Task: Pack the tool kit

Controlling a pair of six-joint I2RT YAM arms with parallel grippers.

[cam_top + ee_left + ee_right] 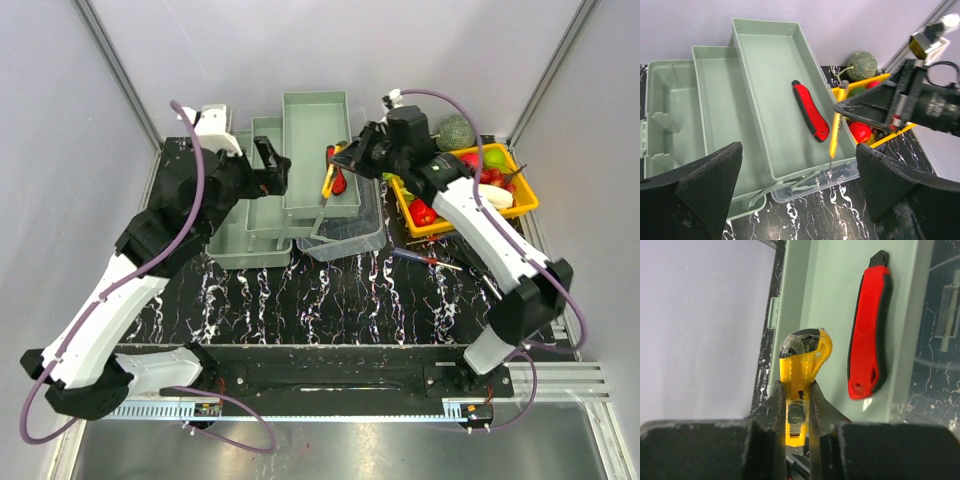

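Note:
The pale grey-green toolbox (262,215) stands unfolded at the back centre, its tiered trays fanned out. A red utility knife (810,111) lies flat in the top tray (765,75). My right gripper (797,395) is shut on a yellow utility knife (802,365), which hangs just above that tray's right edge beside the red knife (869,330). The yellow knife (834,135) points down at the tray rim. My left gripper (800,185) is wide open with nothing in it, hovering over the toolbox's near left side (272,165).
An orange-yellow tray (523,208) of fruit and vegetables sits at the back right, with a green melon (455,132) behind it. A screwdriver (425,258) lies on the black marbled table in front of that tray. The clear lid (350,240) juts out under the trays.

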